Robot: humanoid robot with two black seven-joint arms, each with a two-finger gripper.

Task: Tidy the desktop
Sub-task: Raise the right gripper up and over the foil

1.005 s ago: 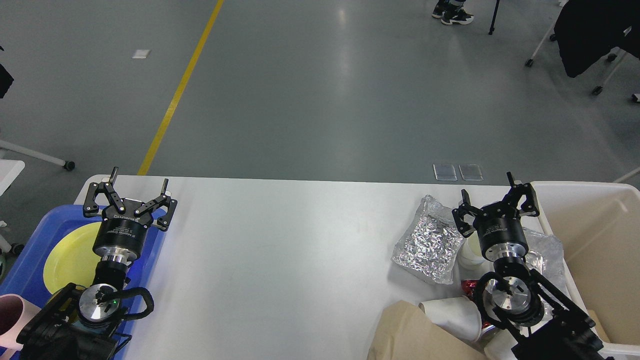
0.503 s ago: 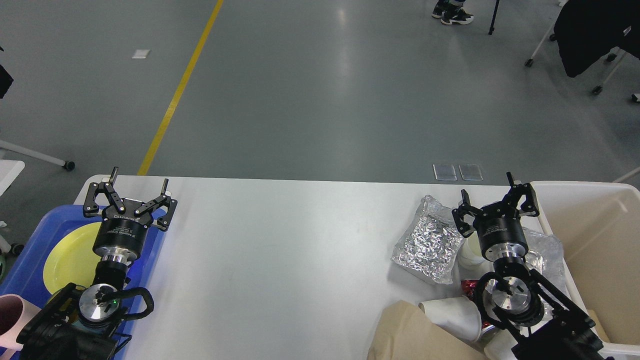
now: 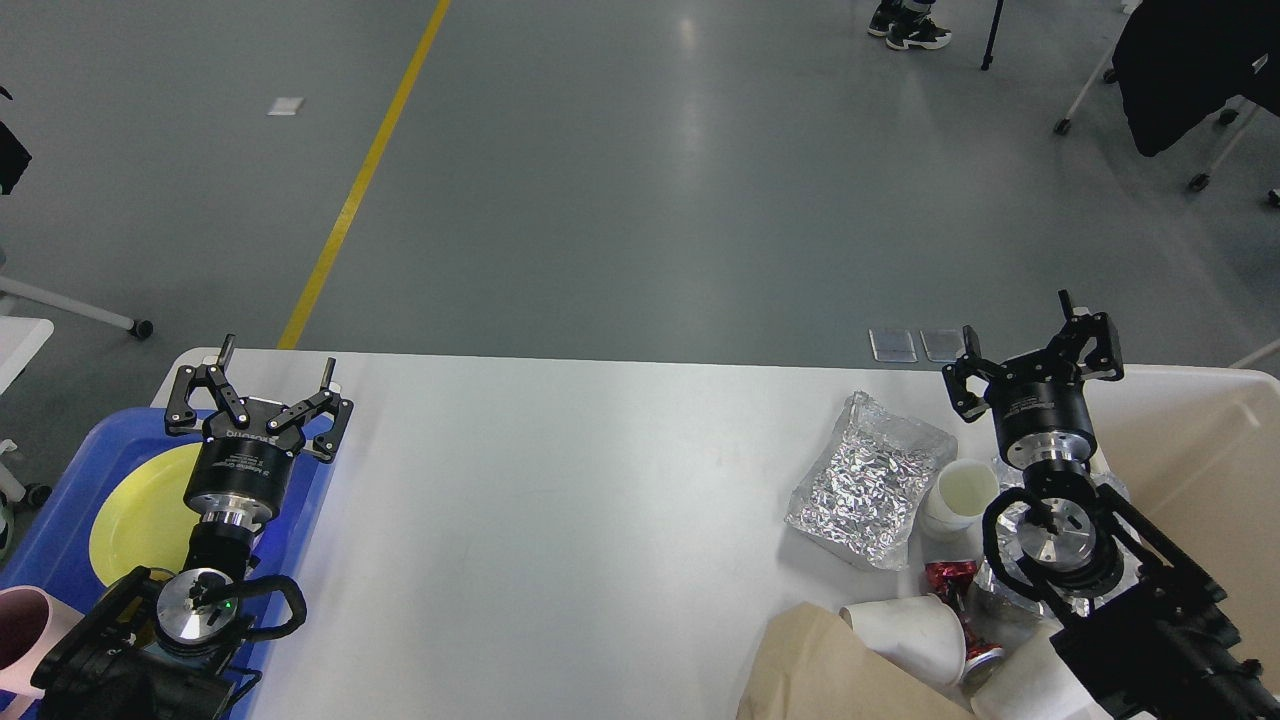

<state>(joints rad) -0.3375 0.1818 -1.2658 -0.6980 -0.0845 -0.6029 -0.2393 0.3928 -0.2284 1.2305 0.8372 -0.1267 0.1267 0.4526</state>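
The white desktop [image 3: 560,500] spans the view. My left gripper [image 3: 277,366] stands open and empty over the back corner of a blue tray [image 3: 60,520] holding a yellow plate [image 3: 135,515]. My right gripper [image 3: 1018,318] is open and empty, raised above the table's far right edge. Below it lie a crumpled silver foil bag [image 3: 868,478], an upright white paper cup [image 3: 962,494], a tipped white paper cup [image 3: 910,630], a red wrapper [image 3: 948,577] and a brown paper bag [image 3: 830,670].
A cream plastic bin [image 3: 1215,440] stands at the right end of the table. A pink cup [image 3: 25,620] shows at the lower left edge. More foil [image 3: 1005,590] lies under my right arm. Grey floor with a yellow line lies beyond.
My right gripper has risen and moved back and to the right, uncovering the upright white cup. The left arm has not moved.
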